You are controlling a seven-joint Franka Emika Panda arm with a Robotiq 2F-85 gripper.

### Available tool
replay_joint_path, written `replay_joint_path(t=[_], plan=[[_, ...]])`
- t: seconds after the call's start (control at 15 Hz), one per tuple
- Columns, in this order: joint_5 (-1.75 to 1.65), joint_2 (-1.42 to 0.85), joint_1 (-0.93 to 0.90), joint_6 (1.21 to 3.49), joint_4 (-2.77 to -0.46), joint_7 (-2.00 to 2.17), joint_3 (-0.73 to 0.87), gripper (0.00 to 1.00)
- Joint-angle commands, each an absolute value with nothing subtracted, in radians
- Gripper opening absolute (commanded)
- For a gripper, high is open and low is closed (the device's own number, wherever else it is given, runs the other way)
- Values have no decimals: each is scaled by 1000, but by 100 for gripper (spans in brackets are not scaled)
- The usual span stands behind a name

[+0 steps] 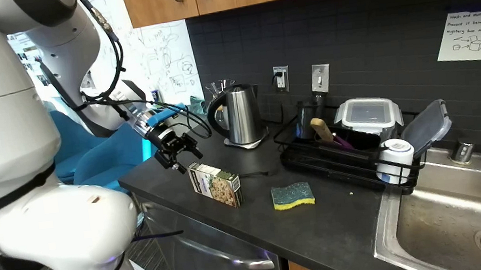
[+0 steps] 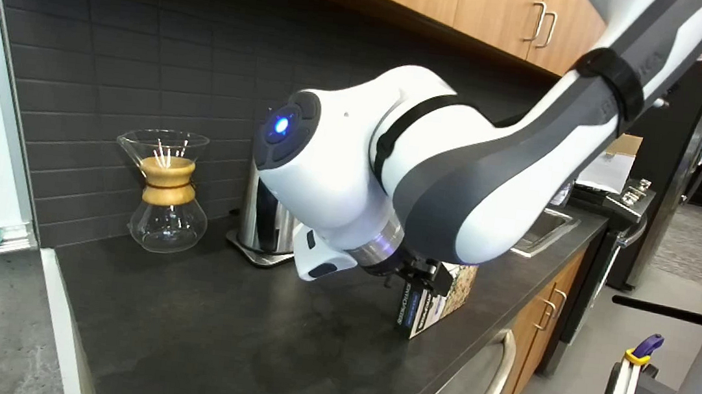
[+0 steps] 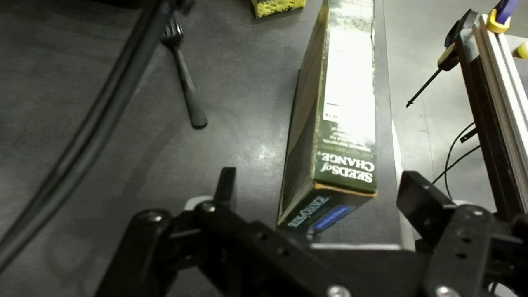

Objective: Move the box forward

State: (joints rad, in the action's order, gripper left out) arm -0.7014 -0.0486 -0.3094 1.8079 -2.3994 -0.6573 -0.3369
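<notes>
The box (image 1: 215, 185) is a small printed carton standing upright on its long narrow edge on the dark counter, near the front edge. It also shows in an exterior view (image 2: 446, 302), partly hidden behind the gripper. In the wrist view the box (image 3: 344, 103) stretches away from the jaws, its dark end panel nearest. My gripper (image 1: 190, 161) is open, just above and beside the near end of the box. In the wrist view the open fingers (image 3: 324, 186) stand wide apart, one on each side of the box's end, and no contact with it shows.
A yellow-green sponge (image 1: 293, 196) and a dark fork (image 3: 185, 78) lie beyond the box. A steel kettle (image 1: 243, 116) stands at the back, with a glass coffee maker (image 2: 167, 223) near it. A dish rack (image 1: 331, 167) and sink (image 1: 389, 227) lie farther along.
</notes>
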Motion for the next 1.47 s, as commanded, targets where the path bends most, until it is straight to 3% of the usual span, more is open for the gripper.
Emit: replay_joint_path(t=[0.0,0.8,1.4], plan=[[-658,20,-311,1829,-2390,-668,-335,100],[-316,319,-312,1968,-2400,-675,-245,100],[-209,486,-250,1984,-2471,-441,-120,100]])
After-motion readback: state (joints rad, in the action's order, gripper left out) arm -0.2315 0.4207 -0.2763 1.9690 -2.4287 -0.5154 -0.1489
